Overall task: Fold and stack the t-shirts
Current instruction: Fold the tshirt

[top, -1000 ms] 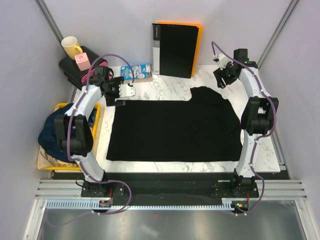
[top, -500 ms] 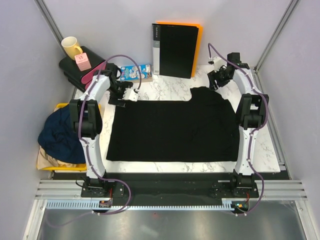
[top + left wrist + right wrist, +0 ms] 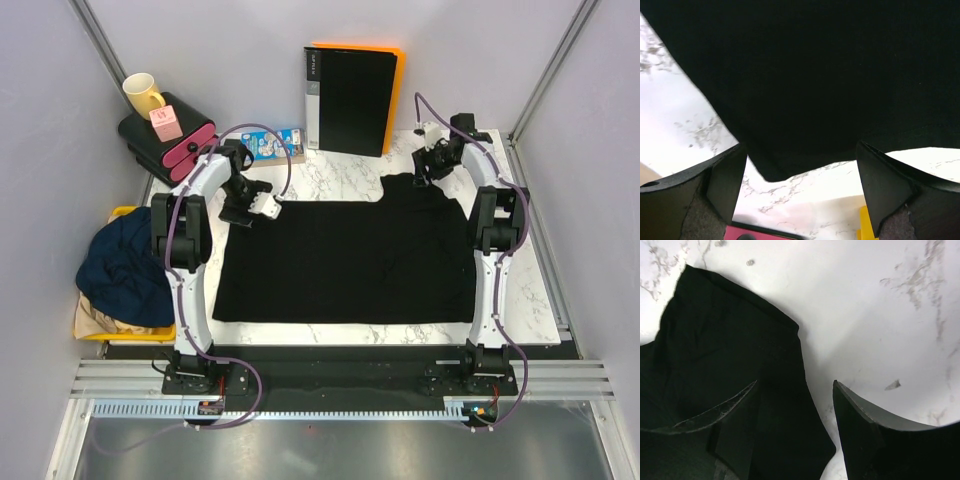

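The black t-shirt (image 3: 345,260) lies spread flat on the marble table, with one sleeve (image 3: 415,185) sticking out at the far right. My left gripper (image 3: 262,204) hovers open over the shirt's far left corner (image 3: 771,172). My right gripper (image 3: 428,166) hovers open over the far right sleeve's edge (image 3: 790,390); its left finger is over cloth, its right finger over bare marble. The dark navy t-shirt (image 3: 122,265) is heaped in the yellow bin (image 3: 124,211) at the left, with a bit of tan cloth (image 3: 100,318) under it.
A rigid black binder with an orange back (image 3: 352,98) stands at the far edge. A small printed box (image 3: 272,146) lies beside it. A black and pink case (image 3: 172,140) with a yellow mug (image 3: 143,94) and a pink block (image 3: 165,124) sits far left.
Both grippers have moved inward and down towards the shirt's far corners, the left one to the right, the right one to the left. The shirt has not moved.
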### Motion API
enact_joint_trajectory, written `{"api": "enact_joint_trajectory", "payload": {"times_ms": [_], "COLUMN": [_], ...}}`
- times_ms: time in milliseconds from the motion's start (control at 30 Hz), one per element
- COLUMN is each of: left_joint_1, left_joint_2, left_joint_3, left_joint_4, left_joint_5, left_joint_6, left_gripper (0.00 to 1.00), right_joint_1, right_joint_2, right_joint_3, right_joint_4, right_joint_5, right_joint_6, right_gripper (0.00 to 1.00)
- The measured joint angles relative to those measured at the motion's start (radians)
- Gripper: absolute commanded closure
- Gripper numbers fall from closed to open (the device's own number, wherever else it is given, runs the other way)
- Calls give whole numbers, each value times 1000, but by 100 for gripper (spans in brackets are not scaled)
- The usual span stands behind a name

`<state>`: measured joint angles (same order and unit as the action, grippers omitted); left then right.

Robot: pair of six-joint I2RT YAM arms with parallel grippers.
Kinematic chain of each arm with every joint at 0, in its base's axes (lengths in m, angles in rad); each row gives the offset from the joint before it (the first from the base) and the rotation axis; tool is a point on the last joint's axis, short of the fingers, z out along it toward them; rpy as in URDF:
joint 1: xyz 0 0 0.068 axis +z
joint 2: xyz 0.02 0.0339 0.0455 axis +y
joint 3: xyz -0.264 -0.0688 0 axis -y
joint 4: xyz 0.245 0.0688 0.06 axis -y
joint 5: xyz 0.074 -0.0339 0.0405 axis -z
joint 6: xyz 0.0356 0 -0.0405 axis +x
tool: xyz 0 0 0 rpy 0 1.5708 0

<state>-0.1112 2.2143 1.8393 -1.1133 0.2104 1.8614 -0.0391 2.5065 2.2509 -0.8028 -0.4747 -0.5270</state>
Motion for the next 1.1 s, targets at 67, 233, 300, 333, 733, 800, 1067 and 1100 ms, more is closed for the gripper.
{"api": "enact_joint_trajectory", "payload": {"times_ms": [67,233,300,333,733,800,1067,1100], "left_joint_1": [0,-2,-2,-2,-4,-7,-20,-21], "left_joint_2": [13,42,58,66,116,116,113,113], "left_joint_3": [0,21,39,47,137,142,156,166], "left_joint_4": [-4,-12,-14,-19,-42,-44,-73,-79], "left_joint_5": [-10,-39,-51,-54,-71,-73,-37,-32], "left_joint_6": [3,3,3,3,3,3,4,4], "left_gripper": [5,9,10,10,9,8,6,6], "right_joint_1": [2,11,16,18,27,31,58,59], "right_joint_2": [23,32,37,39,45,45,45,45], "right_joint_3": [4,17,21,24,26,26,26,26], "right_joint_4": [-2,3,6,8,26,26,33,33], "right_joint_5": [0,-3,-3,-3,-1,3,13,15], "right_joint_6": [0,-3,-5,-7,-20,-25,-45,-46], "right_gripper": [35,39,41,41,49,47,46,46]}}
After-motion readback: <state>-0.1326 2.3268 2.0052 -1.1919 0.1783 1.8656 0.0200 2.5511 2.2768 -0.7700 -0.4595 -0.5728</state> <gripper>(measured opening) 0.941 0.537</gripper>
